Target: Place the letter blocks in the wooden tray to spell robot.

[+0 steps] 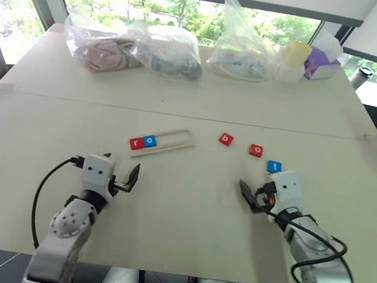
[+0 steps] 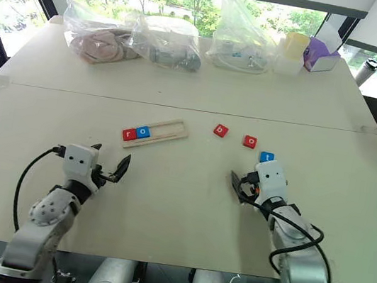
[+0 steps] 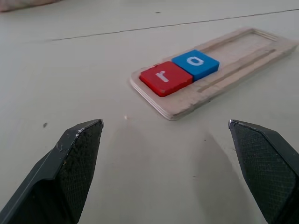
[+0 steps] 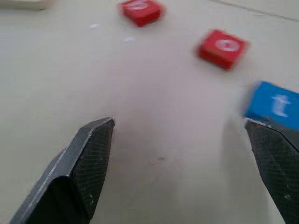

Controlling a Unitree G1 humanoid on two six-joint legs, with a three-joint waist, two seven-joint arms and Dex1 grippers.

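Observation:
The wooden tray (image 1: pixel 175 138) lies slanted at mid-table, with a red r block (image 1: pixel 136 142) and a blue o block (image 1: pixel 149 140) side by side at its left end. To its right, loose on the table, lie a red b block (image 1: pixel 226 139), a red o block (image 1: pixel 256 150) and a blue t block (image 1: pixel 274 166). My left gripper (image 1: pixel 121 167) hovers open just in front of the tray's left end, holding nothing. My right gripper (image 1: pixel 262 185) is open and empty too, close in front of the blue t block (image 4: pixel 275 105).
Along the far edge by the window stand several clear plastic bags (image 1: pixel 167 50), a yellow-lidded container (image 1: pixel 295 58) and a purple box (image 1: pixel 321 60). A seam (image 1: pixel 178 115) crosses the table behind the tray. The table's front edge runs just below both arms.

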